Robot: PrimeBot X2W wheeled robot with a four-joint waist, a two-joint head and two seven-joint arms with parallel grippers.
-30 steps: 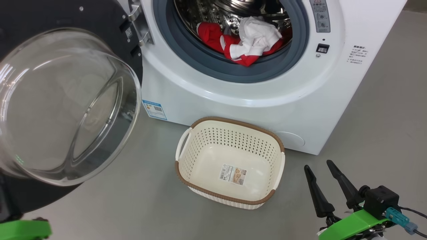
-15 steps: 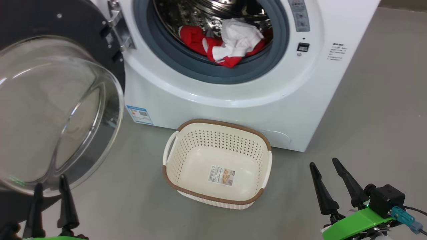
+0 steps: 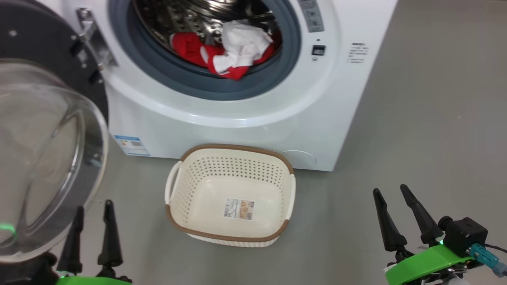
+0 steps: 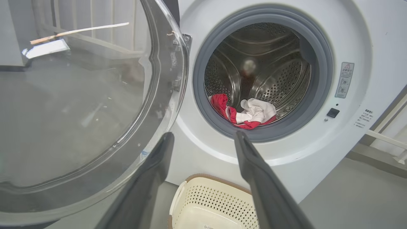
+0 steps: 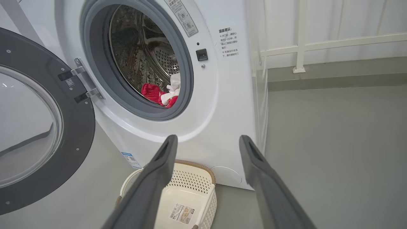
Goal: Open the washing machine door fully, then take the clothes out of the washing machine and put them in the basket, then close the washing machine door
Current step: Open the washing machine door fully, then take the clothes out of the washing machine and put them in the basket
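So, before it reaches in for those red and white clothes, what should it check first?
1. The washing machine door is swung aside, clear of the drum mouth: ok.
2. The door is at its full stop: cannot tell.
3. The clothes lie at the drum's front lip, with nothing covering them: ok.
4. The basket stands on the floor in front of the washing machine, below the opening, holding only its label: ok.
5. The left gripper is open and holds nothing: ok.
6. The right gripper is open and holds nothing: ok.
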